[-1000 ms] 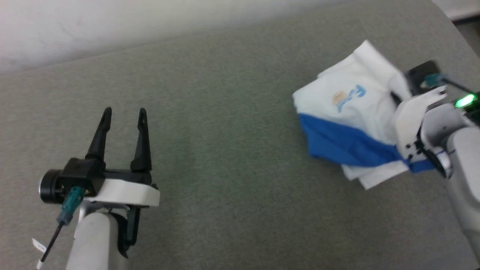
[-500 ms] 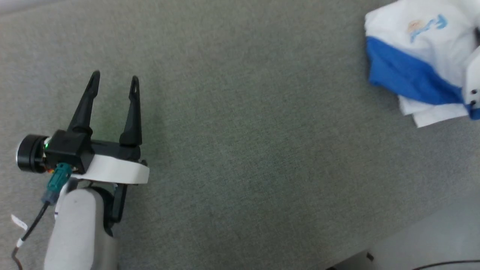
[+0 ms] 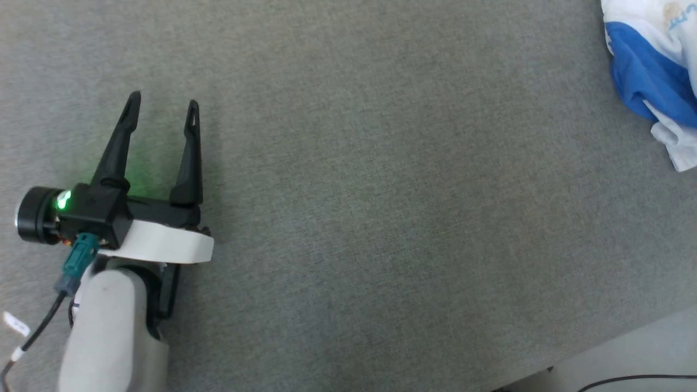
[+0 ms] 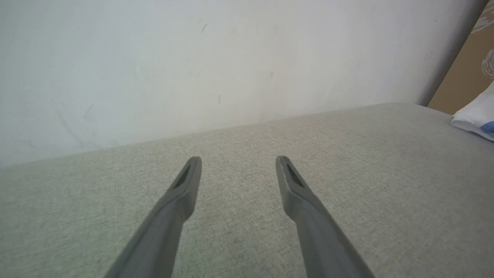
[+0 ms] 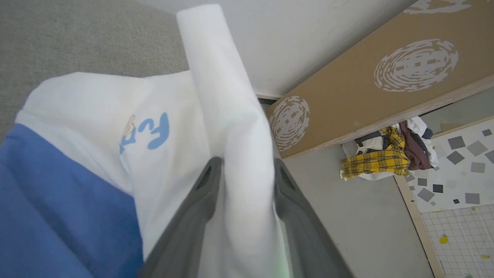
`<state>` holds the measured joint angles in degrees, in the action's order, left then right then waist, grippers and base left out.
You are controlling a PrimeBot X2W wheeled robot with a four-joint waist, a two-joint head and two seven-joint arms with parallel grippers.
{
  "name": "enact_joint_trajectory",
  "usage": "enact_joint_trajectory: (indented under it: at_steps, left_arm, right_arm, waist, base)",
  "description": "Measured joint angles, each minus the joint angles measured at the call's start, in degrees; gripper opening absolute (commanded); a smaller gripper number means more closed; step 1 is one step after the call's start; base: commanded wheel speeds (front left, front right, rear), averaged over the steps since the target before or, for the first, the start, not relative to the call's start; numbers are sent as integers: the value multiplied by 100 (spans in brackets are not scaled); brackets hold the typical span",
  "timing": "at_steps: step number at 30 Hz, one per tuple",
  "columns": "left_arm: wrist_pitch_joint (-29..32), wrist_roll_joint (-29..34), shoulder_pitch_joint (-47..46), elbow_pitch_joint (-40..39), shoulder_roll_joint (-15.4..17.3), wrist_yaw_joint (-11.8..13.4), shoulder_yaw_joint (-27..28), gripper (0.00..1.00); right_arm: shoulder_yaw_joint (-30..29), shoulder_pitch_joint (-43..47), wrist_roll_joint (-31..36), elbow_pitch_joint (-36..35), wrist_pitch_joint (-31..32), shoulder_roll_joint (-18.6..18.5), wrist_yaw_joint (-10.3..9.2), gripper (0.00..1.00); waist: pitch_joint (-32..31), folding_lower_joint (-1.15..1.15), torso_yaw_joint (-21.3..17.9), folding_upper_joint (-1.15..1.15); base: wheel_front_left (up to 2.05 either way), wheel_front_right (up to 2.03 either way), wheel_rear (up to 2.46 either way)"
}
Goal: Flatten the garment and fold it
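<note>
Your right gripper [image 5: 244,166] was opening around a fold of the shirt [image 5: 96,112].
Your left gripper [image 3: 161,103] stood spread over the grey table [image 3: 381,218], well apart from the shirt.

Garment [image 3: 642,81] partly beyond right edge

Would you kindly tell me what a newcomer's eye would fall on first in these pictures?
Most striking is the garment, white with a bright blue band, spread across the left of the right wrist view, with a white fold of it standing between the right gripper's fingers. Next comes the left gripper, jaws wide apart, at the head view's left over the grey surface.
</note>
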<state>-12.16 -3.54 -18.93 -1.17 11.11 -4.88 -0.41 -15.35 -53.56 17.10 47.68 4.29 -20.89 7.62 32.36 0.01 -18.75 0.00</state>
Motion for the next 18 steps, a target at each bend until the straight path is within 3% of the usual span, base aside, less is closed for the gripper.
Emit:
enact_joint_trajectory:
  at_steps: [9, 18]
  left_arm:
    - [-202, -190, 156, 534, -277, 92, -48, 100]
    - [-255, -478, 624, 872, -625, 148, -67, 100]
  right_arm:
    - [-198, 293, -104, -125, -809, 34, -1, 100]
    - [531, 1280, -1346, -1013, -1350, 148, -1, 100]
  waist:
    - [-588, -2, 140, 0]
    - [-1551, -3, 374, 0]
  base:
    - [0, 0, 0]
    - [0, 0, 0]
